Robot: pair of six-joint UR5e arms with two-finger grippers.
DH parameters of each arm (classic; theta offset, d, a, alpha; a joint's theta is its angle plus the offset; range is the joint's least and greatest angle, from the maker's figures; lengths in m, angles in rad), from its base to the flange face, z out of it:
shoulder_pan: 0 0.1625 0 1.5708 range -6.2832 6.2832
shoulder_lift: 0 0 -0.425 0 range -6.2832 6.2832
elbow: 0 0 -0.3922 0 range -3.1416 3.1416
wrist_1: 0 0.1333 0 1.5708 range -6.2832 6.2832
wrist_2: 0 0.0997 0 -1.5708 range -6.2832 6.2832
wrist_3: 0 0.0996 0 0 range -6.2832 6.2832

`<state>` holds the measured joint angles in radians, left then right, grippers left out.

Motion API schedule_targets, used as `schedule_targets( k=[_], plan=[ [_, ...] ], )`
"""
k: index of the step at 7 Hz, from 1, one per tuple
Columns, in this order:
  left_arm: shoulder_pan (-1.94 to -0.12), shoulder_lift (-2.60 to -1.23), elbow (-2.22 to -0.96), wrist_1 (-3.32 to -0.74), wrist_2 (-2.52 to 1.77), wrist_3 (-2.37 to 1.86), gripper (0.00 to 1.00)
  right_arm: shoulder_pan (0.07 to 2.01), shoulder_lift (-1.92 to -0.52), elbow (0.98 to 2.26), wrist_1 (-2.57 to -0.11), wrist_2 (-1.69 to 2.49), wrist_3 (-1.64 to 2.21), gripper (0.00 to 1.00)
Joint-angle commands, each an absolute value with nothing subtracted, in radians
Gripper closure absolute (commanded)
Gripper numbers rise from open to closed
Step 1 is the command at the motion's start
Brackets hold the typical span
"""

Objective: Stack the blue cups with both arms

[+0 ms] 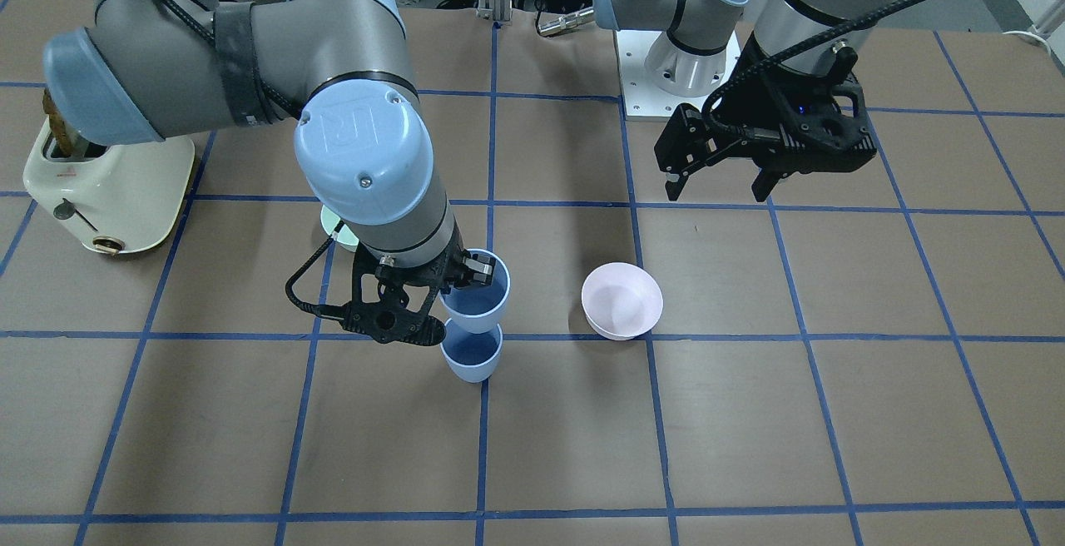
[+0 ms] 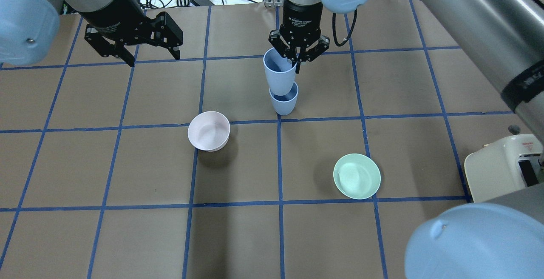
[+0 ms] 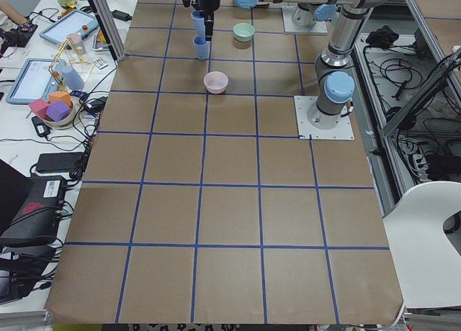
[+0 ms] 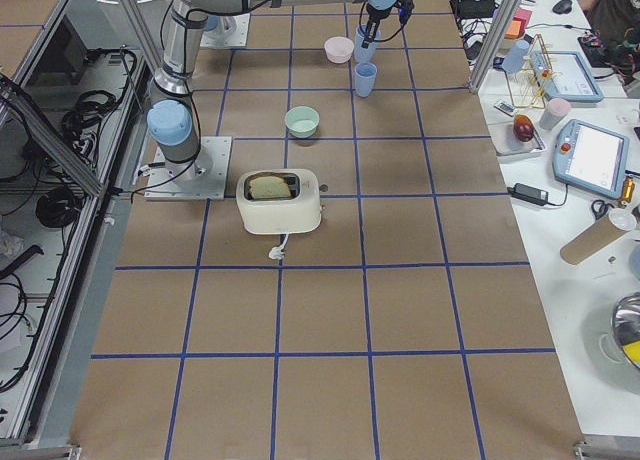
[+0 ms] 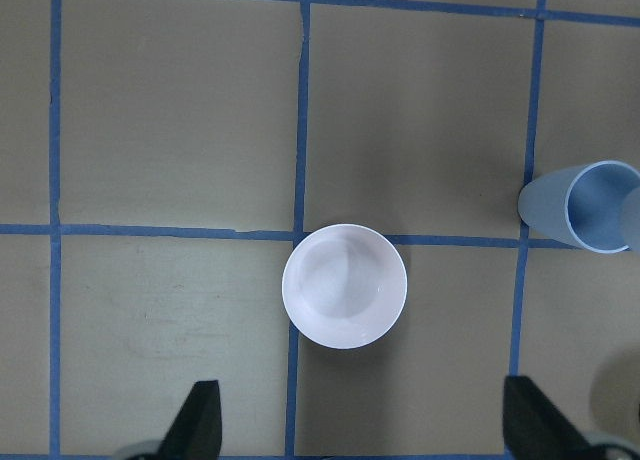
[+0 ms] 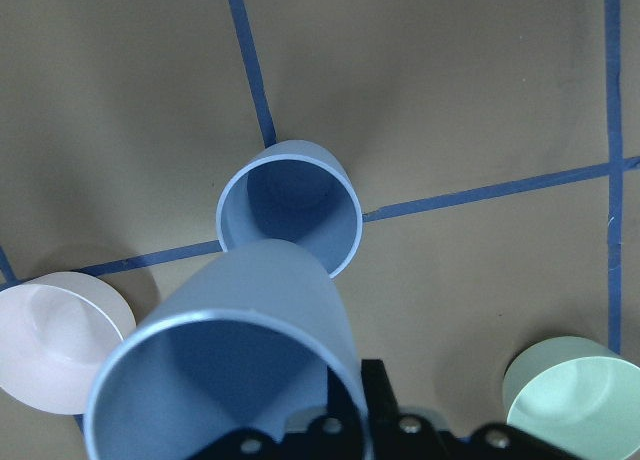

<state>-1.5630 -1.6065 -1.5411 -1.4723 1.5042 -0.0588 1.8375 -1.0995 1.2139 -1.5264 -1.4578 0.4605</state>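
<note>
On the overhead view's left, the left gripper (image 2: 154, 58) is being carried high over the worktop (image 2: 238, 240) with its jaws spread wide and nothing between them; no part in the stacking is being taken by it at this moment, and mainly the pink bowl (image 2: 208, 131) is being looked down on from its wrist camera; that bowl is being left alone, apart from the cups. Toward the middle, the upper blue cup (image 2: 279, 75) is being gripped at its rim by the right gripper (image 2: 296, 63), the jaws narrowed onto the thin wall; this cup is being suspended mouth-up over the lower blue cup (image 2: 284, 100), which is being borne upright by the worktop. A gap between the two cups is being suggested by the side views, so the nesting is being judged as not yet done; pick-up and rough alignment are being counted as finished, while lowering, release and withdrawal are being reckoned as left. Further right, the green bowl (image 2: 356, 176) and the toaster (image 2: 501, 168) are being left untouched.
</note>
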Motion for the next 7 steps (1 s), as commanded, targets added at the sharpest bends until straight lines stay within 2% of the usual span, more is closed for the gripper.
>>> schedule_targets(
  k=[1,7],
  plan=[
    [-1.559,-1.605,-1.545,-1.470,1.502,-0.058,0.00,1.836,-1.097,1.256,-1.635,-1.469,0.460,1.00],
    [-1.548,-1.581,-1.548,-1.496,1.526,-0.057,0.00,1.830,-1.091,1.275,-1.632,-1.470,0.465,1.00]
  ],
)
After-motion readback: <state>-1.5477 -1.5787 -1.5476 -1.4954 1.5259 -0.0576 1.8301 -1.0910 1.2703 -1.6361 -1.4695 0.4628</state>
